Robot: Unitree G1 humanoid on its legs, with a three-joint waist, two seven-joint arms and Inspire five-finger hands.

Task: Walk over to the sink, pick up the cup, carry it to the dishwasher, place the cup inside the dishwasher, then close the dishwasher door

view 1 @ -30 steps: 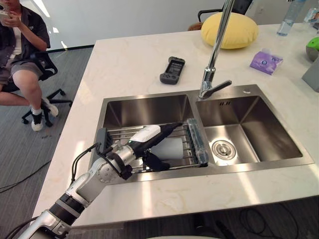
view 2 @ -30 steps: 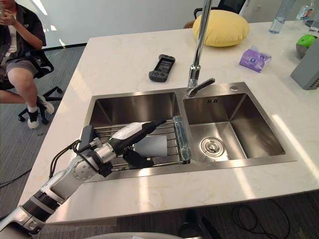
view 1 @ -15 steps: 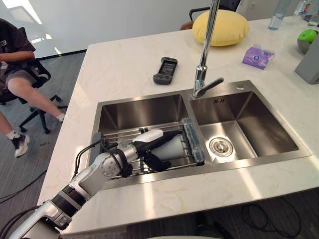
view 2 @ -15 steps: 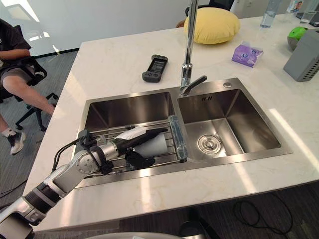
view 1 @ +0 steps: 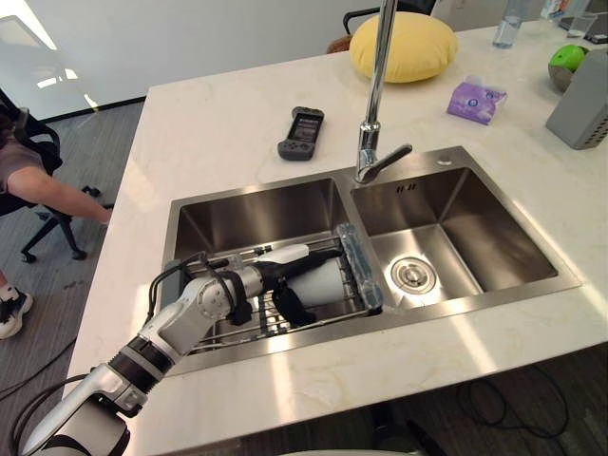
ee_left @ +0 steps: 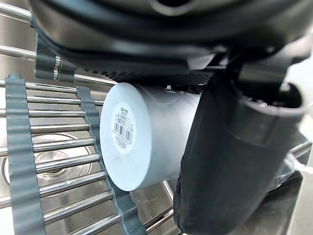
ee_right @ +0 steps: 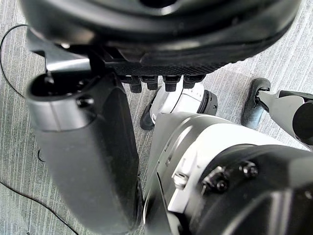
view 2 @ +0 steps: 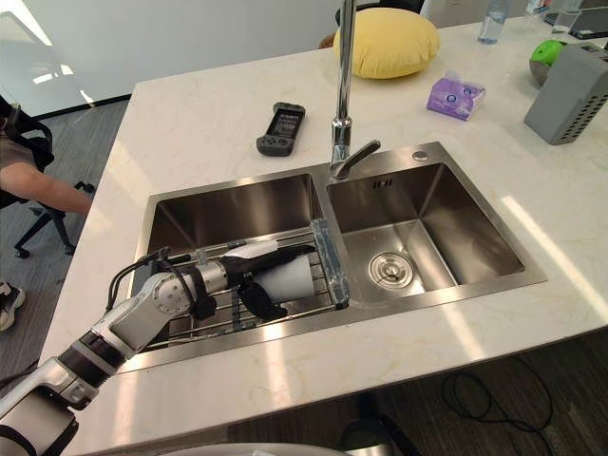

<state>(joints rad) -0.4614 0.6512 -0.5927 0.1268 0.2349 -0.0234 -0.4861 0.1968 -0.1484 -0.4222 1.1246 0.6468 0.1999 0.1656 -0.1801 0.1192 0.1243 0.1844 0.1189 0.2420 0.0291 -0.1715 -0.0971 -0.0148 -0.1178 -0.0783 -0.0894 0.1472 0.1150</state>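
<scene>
**Left hand.** My left hand (view 1: 269, 276) reaches down into the left basin of the sink (view 1: 256, 215). It is open around the one cup (ee_left: 151, 132). My fingers (view 1: 319, 250) run along the cup's upper side and my thumb (ee_left: 230, 161) is spread at its near side, and the cup is not yet pinched between them.

**Cup.** The cup is pale and lies on its side on the one wire rack (view 1: 249, 323) that spans the left basin. Its flat base points toward my wrist and bears one barcode label (ee_left: 123, 125). The rack is made of parallel metal bars, and two grey ribbed strips cross them under the cup.

**Right hand.** My right hand (ee_right: 161, 29) hangs above grey carpeted floor. It is released.

**Sink.** The sink has two steel basins side by side. The right basin (view 1: 480, 237) holds one round drain (view 1: 411, 275). One tall faucet (view 1: 373, 104) rises behind the divider between the basins.

**Countertop.** On the pale countertop (view 1: 218, 123) beyond the sink are, among other things:
- one dark handheld controller (view 1: 301, 132), behind the left basin;
- one yellow cushion (view 1: 404, 46), at the far edge;
- one purple tissue pack (view 1: 476, 101), to the right of the faucet;
- one grey box (view 1: 581, 90), at the right edge;
- one green object (view 1: 568, 55), behind the box;
- one clear bottle (view 1: 506, 24), at the far edge.

**Surroundings.** One person (view 1: 47, 190) sits well off to the left of the counter.
</scene>
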